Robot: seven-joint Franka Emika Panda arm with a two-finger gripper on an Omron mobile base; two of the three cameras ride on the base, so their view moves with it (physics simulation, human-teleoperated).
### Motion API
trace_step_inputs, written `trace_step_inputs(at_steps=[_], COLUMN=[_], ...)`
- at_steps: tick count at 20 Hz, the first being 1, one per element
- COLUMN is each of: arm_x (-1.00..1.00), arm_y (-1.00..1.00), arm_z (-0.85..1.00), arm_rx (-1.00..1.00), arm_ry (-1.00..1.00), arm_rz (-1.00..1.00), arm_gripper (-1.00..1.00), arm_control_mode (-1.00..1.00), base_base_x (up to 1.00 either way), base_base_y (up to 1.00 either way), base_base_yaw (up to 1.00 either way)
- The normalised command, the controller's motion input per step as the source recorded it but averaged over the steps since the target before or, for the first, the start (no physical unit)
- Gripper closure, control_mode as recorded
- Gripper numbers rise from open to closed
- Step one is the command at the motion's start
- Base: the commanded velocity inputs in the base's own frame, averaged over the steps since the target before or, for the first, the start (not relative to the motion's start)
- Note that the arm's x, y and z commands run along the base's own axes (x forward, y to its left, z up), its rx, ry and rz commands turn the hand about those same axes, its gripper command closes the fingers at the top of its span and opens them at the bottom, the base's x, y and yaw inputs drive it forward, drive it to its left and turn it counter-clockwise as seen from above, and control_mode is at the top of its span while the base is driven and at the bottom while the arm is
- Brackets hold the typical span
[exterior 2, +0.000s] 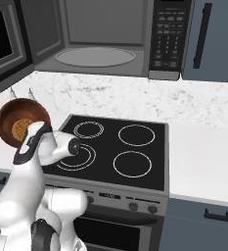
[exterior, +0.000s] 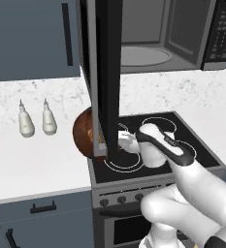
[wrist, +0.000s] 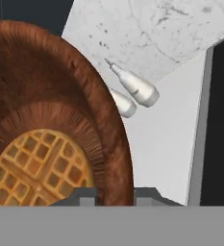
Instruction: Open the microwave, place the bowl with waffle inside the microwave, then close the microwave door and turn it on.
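The 2 dark fingers (wrist: pixel 87 197) are straddling the rim of the round reddish-brown wooden bowl (wrist: pixel 60 96), gripping it. The small golden-tan gridded waffle (wrist: pixel 36 168) is lying inside, just beside them.

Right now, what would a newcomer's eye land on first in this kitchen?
Probably the microwave door, swung wide open over the stove and showing the grey inside with its round turntable. Next, the brown bowl with the waffle in it, at the stove's left edge, its rim between the tips of the pincer.
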Motion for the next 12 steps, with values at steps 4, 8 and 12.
trace_step_inputs(at_steps=[4,8,12], arm_x=[-0.43,-0.40,-0.40], arm_y=[-0.84,-0.79,-0.96], arm_z=[1.00,1.00,0.70], arm_rx=[0.21,0.05,-0.10], arm_ry=[0.08,0.25,0.35], arm_rz=[-0.09,-0.17,-0.24], arm_gripper=[1.00,1.00,1.00], arm_control_mode=[-1.00,-1.00,-1.00], base_base_x=[0.00,0.00,0.00], base_base_y=[0.00,0.00,0.00], base_base_yaw=[0.00,0.00,0.00])
